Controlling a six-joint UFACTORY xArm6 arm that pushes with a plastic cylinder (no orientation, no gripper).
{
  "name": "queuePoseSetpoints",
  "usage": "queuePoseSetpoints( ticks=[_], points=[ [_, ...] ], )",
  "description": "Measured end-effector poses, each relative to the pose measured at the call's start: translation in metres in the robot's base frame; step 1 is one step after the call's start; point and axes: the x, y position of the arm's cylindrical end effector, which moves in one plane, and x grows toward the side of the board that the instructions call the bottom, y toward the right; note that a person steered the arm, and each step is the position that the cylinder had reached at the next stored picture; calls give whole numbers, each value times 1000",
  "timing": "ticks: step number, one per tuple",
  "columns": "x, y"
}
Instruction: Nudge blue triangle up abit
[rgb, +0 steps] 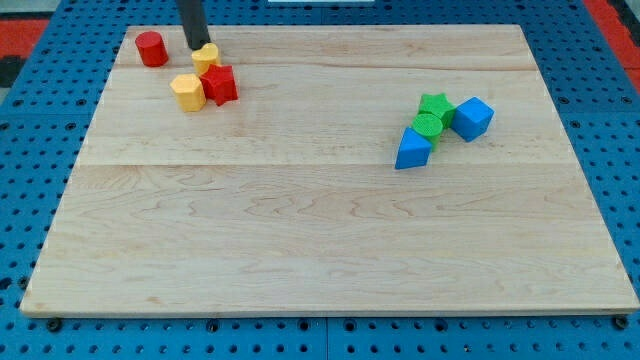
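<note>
The blue triangle (412, 149) lies on the wooden board at the view's right of centre. It touches a green cylinder (428, 125) just above it. A green star (436, 105) and a blue cube (472, 118) sit beside those. My tip (196, 46) is far away at the view's top left, next to a small yellow block (206, 57). The rod comes down from the top edge.
A red cylinder (152, 49) stands at the view's top left. A yellow hexagon (187, 92) and a red star-like block (220, 85) sit just below my tip. The wooden board (300, 220) rests on a blue pegboard (30, 120).
</note>
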Motion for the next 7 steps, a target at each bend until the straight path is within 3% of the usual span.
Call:
queuePoseSetpoints(
  ticks=[1, 2, 4, 7],
  points=[
    [-4, 36],
    [10, 36],
    [31, -16],
    [20, -23]
  ],
)
